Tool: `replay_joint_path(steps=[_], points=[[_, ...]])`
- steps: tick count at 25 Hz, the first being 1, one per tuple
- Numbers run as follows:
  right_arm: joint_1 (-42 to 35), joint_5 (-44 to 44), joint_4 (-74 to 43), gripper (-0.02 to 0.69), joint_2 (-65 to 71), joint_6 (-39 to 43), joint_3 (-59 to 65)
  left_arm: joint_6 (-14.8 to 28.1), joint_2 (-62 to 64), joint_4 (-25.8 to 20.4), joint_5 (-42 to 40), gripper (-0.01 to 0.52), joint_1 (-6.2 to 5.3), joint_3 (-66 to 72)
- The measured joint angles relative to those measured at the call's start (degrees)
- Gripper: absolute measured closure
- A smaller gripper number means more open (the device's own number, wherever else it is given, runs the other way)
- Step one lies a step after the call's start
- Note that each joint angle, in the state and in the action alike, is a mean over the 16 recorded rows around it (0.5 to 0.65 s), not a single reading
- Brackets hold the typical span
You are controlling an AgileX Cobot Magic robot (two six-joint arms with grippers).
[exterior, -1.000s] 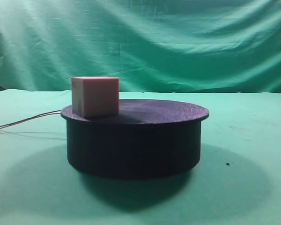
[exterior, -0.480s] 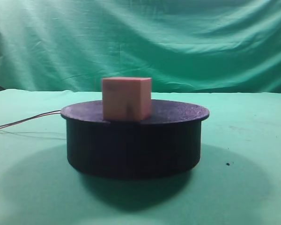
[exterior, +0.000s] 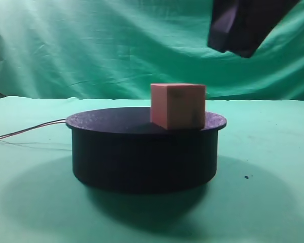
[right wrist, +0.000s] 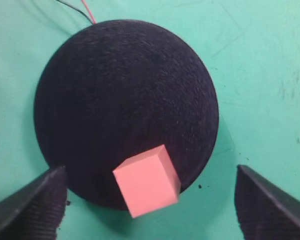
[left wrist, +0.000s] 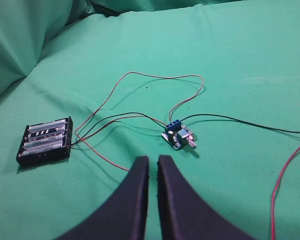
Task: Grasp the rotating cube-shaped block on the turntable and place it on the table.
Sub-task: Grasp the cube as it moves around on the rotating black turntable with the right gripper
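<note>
The salmon cube-shaped block (exterior: 177,106) sits on the right part of the black turntable (exterior: 142,152) on the green table (exterior: 273,167). In the right wrist view the block (right wrist: 146,181) lies at the near edge of the turntable (right wrist: 120,90). My right gripper (right wrist: 149,167) is open and hangs above it, one finger at each side of the block, touching nothing. A dark part of that gripper (exterior: 243,25) shows at the top right of the exterior view. My left gripper (left wrist: 153,159) is shut and empty, off to the side above the cloth.
Thin wires (exterior: 30,129) trail left from the turntable. Under the left gripper lie a black battery pack (left wrist: 46,140), a small blue circuit board (left wrist: 178,136) and loose red and black wires (left wrist: 285,185). A green backdrop hangs behind.
The block has ridden round on the turntable from its left side to its right side. The dark right gripper has come into the exterior view at the top right.
</note>
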Motion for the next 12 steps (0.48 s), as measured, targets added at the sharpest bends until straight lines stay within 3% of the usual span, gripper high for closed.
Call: replay_joint_path(steps=[4,12], points=[[-0.3,-0.1,0.6,0.127,2.2,2.0,-1.0,0.0,0.0,0.0,0.0,0.514,0.0,0.0],[-1.7,-0.6,-0.6,0.294,5.7,4.4,-2.3,0.0,0.0,0.0,0.0,0.514,0.0,0.0]])
